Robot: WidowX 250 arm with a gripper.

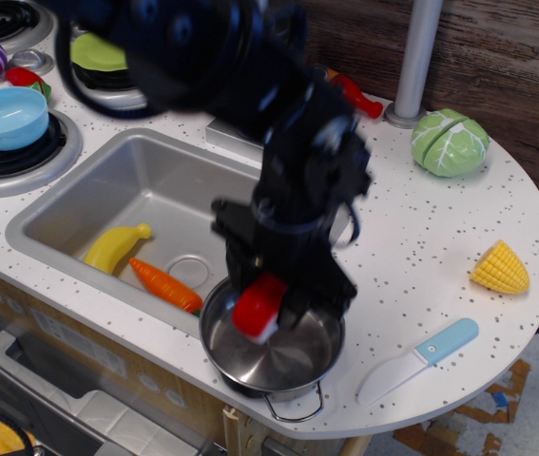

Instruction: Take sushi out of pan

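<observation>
The sushi (259, 307), red top over a white base, hangs between my gripper's (261, 302) fingers, lifted just above the inside of the pan. The pan (279, 366) is a round shiny steel pot at the counter's front edge, with a wire loop handle (295, 408) at its near side. My black arm comes down from the upper left and is motion-blurred. The gripper is shut on the sushi. The pan's inside shows bare metal below it.
The steel sink (79, 204) holds a yellow banana (115, 245) and an orange carrot (164, 285). A blue-handled toy knife (419, 359), a corn piece (500, 268) and a green cabbage (451, 142) lie on the counter to the right. A blue bowl (5, 116) sits on the stove.
</observation>
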